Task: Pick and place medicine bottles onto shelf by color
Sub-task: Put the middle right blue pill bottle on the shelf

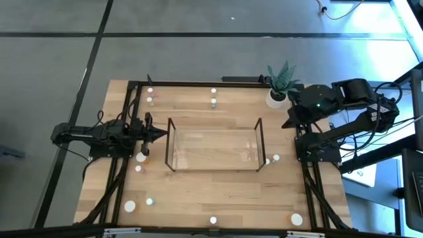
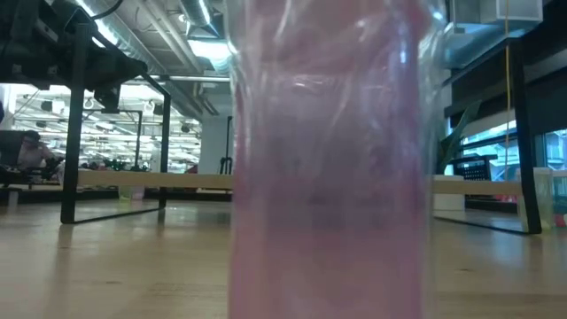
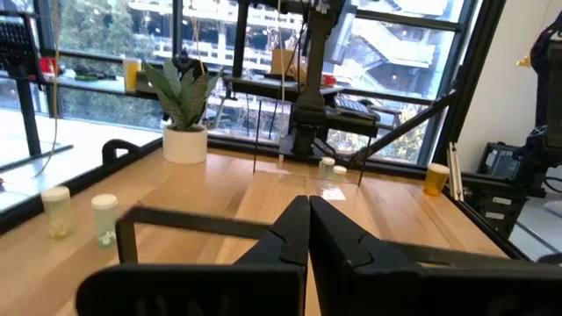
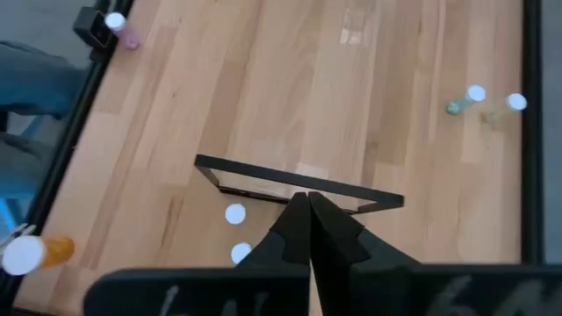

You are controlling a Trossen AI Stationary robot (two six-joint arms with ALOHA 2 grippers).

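Note:
The clear shelf (image 1: 215,145) with thin dark frame edges stands on the middle of the wooden table. Small white-capped bottles stand scattered around it: two at the far left (image 1: 150,96), two at the far middle (image 1: 213,96), two by the shelf's left end (image 1: 140,162), two at its right end (image 1: 271,159), and several along the near edge (image 1: 213,220). A pink bottle (image 2: 328,177) fills the low view. My left gripper (image 1: 158,134) is shut and empty, level, just left of the shelf (image 3: 176,224). My right gripper (image 1: 289,122) is shut and empty, raised above the table's right side.
A potted plant in a white pot (image 1: 277,92) stands at the far right corner. A black metal frame (image 1: 132,86) runs around the table. An orange bottle (image 4: 35,253) stands near the right edge. Bare wood lies between the shelf and the near edge.

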